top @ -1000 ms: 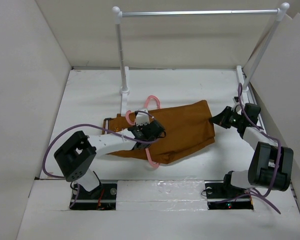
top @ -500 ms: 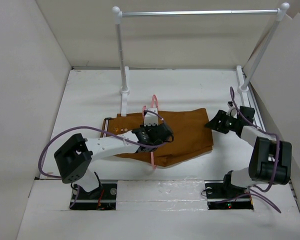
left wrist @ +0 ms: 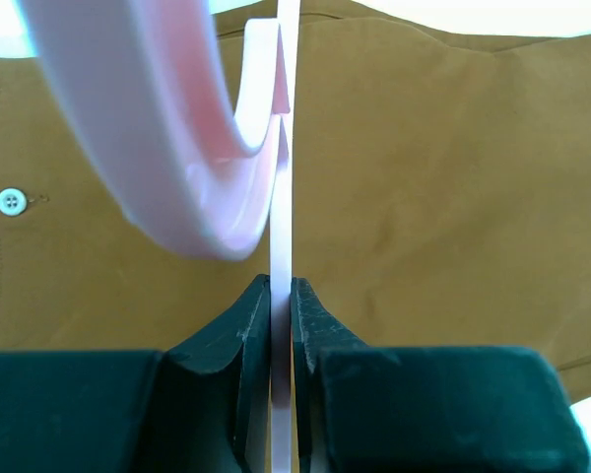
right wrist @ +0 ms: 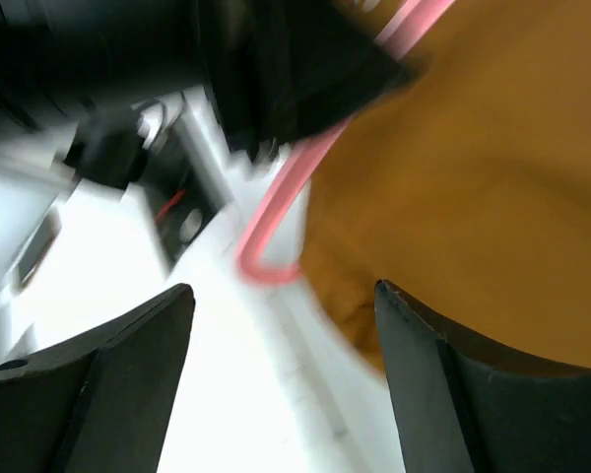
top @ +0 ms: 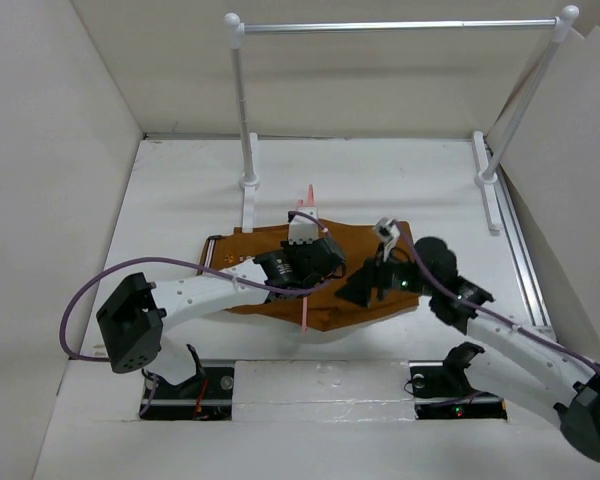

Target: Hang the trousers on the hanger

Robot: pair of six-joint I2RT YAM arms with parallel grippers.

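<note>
1. Trousers (top: 360, 245): limp, soft cloth, likely to sag and slip. They lie flat on the table (top: 180, 190) between the arms. Best taken by a folded edge.
2. Hanger (left wrist: 281, 148): light, stiff, thin plastic, held on edge over the trousers.
3. Left gripper (left wrist: 282, 296): stretched over the cloth, clamped on the hanger.
4. Right gripper (right wrist: 286, 374): raised over the trousers' right part, fingers wide, empty.

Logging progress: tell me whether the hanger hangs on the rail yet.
No, the left tool clamps the hanger down by the trousers, apart from the rail.
</note>
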